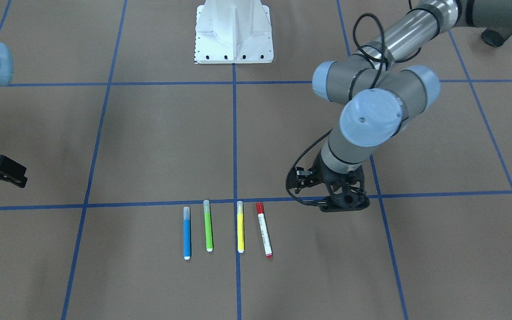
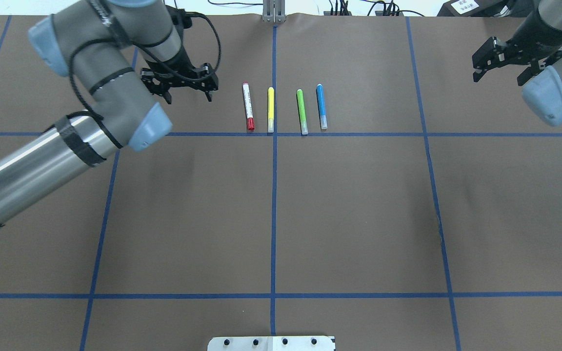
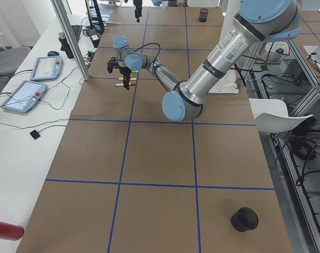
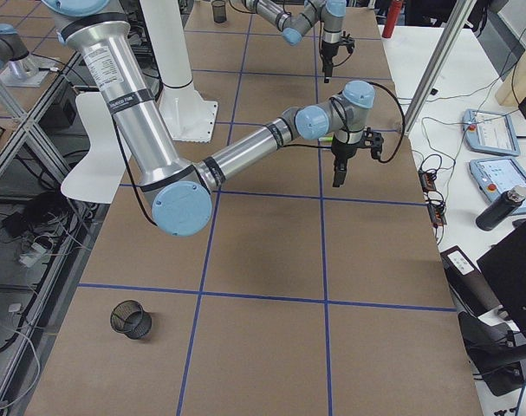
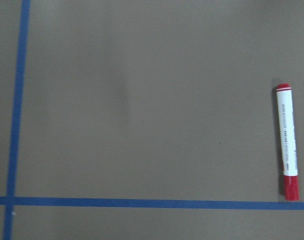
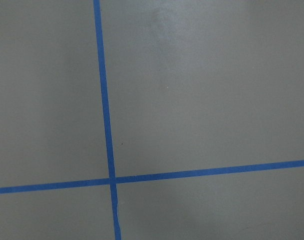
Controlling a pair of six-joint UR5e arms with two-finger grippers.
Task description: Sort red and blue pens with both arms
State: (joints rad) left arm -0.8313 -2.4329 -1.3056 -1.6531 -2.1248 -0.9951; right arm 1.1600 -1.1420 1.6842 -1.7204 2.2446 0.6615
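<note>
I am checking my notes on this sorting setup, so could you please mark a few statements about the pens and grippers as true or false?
1. The red pen, yellow marker, green marker and blue pen lie side by side in one row. True.
2. The blue pen lies between the yellow and green markers. False: it is at the row's end, beside the green marker.
3. The red pen is the one nearest the left gripper. True.
4. The left gripper holds the red pen. False: it is open and empty, away from the pen.
5. The right gripper is shut on the blue pen. False: it is open, empty and well away from the row.
</note>
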